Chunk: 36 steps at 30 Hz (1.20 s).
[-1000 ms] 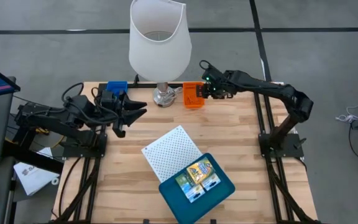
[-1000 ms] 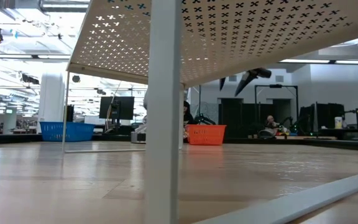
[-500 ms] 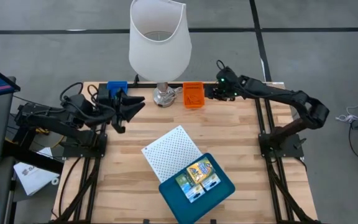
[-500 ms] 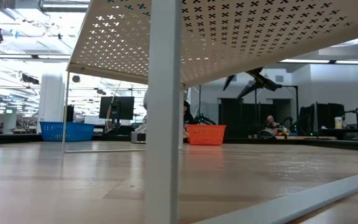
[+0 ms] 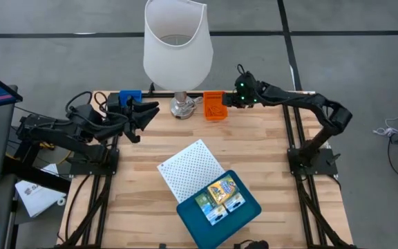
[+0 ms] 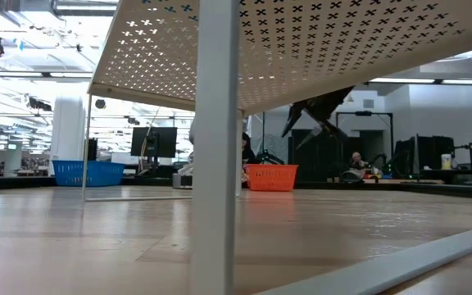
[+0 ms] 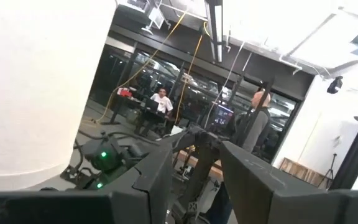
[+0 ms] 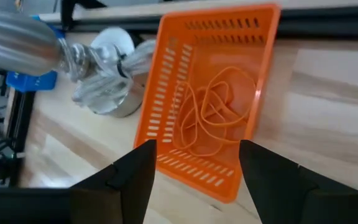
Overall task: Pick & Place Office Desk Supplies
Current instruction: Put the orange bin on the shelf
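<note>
Lying in the small orange slotted plastic basket [image 8: 210, 93] at the upper middle of the high view are thin orange rubber bands [image 8: 213, 115], tangled in loops on its floor. My right gripper [image 8: 194, 165] hovers just beside that basket, jaws spread wide and holding nothing. Lower centre, the teal plastic tray [image 5: 244, 214] carries small colourful printed boxes [image 5: 220, 196], packed touching; their print is too small to read. A small blue plastic basket [image 5: 130, 96] sits upper left, its contents hidden behind my left gripper [image 5: 144, 114], fingers parted, nothing between them. Both baskets flank the big white lamp [image 5: 177, 45].
</note>
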{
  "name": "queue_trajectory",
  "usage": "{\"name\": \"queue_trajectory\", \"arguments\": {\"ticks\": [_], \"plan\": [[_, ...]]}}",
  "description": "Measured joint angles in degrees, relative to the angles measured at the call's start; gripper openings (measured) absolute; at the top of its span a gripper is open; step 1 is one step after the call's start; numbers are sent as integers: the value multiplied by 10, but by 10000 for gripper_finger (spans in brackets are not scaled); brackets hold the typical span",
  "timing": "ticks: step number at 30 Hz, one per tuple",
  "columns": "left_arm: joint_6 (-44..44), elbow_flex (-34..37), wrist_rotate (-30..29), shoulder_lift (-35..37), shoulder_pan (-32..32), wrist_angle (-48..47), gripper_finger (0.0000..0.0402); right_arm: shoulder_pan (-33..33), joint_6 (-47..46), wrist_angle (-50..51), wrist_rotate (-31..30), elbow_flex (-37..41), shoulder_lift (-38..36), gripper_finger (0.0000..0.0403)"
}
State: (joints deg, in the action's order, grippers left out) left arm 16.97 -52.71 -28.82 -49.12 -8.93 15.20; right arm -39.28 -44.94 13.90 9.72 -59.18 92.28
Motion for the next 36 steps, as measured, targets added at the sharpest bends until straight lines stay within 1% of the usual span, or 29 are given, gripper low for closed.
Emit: {"name": "queue_trajectory", "arguments": {"ticks": [2,6,9,14,20,26,31,36], "plan": [[0,0,-3,0,0,0,131,-8,6,-5,16,0,11,225],[0,0,-9,0,0,4,131,-9,29,-5,24,0,18,225],[0,0,-13,0,0,3,131,-3,43,7,21,4,18,225],[0,0,-17,0,0,4,131,0,33,7,20,34,18,225],[0,0,-17,0,0,7,131,7,34,-3,7,38,19,225],[-1,0,-17,-2,0,21,131,9,34,-16,5,38,58,224],[-1,0,-16,-2,0,28,131,23,32,-35,-2,38,68,206],[-1,0,-16,-2,0,29,131,24,29,-35,-8,38,80,168]]}}
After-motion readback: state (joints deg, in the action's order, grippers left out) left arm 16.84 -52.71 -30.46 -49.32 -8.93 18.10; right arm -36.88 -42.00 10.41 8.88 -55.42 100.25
